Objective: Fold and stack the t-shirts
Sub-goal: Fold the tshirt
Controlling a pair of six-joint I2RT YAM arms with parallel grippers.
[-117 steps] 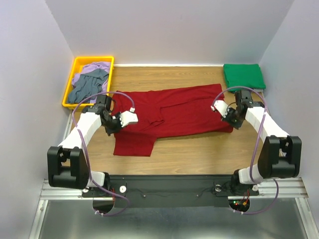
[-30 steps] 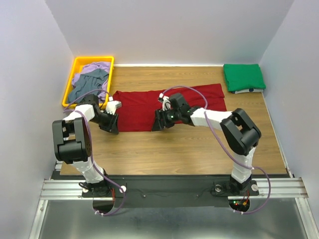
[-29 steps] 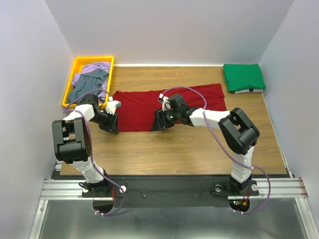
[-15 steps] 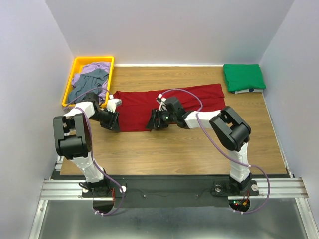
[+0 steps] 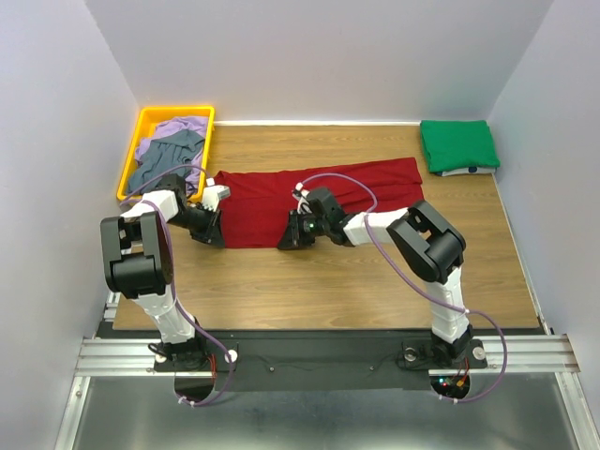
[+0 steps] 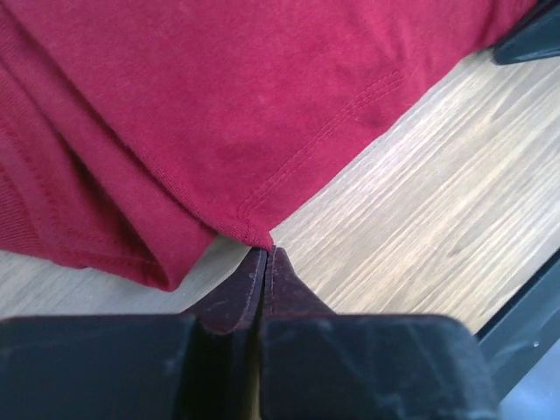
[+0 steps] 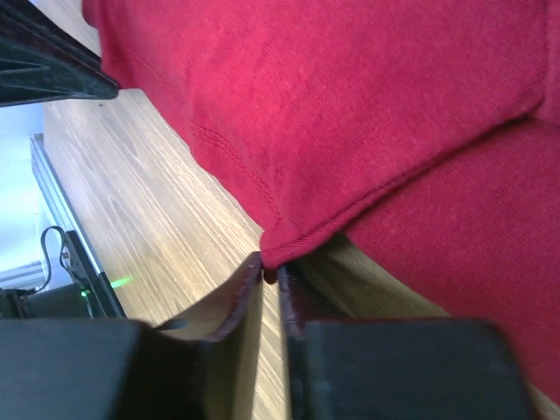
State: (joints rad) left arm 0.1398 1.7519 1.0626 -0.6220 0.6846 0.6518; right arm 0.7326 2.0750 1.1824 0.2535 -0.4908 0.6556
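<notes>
A yellow plastic tray [image 5: 176, 111] sits at the far left corner of the wooden table [image 5: 328, 281]. It holds two crumpled garments: a lavender-purple cloth t-shirt [image 5: 178, 125] toward the back and a grey-blue cloth t-shirt [image 5: 159, 164] lying over it toward the front. At the far right corner, well apart from the tray, a bright green cloth t-shirt [image 5: 457, 143] lies folded into a neat rectangle on the table.

The dark red cloth t-shirt [image 5: 258, 208] is spread as a long band across the middle of the table, its left end near the tray. Its left part lies doubled over, and the layers show as stacked hems in the left wrist view [image 6: 219, 105]. The stitched hem runs along the near edge, and the cloth is mostly smooth.

The left gripper [image 5: 217, 241] is at the near left corner of the band. Its fingers are pressed together on the very tip of that hem corner [image 6: 264, 254], low over the wood [image 6: 420, 201]. The right gripper [image 5: 282, 244] is at the near edge further right. Its fingers are almost together, with only a thin slit between them, and a folded corner of the red cloth [image 7: 367, 105] is pinched at their tips [image 7: 269, 269] just above the table [image 7: 175, 227].
</notes>
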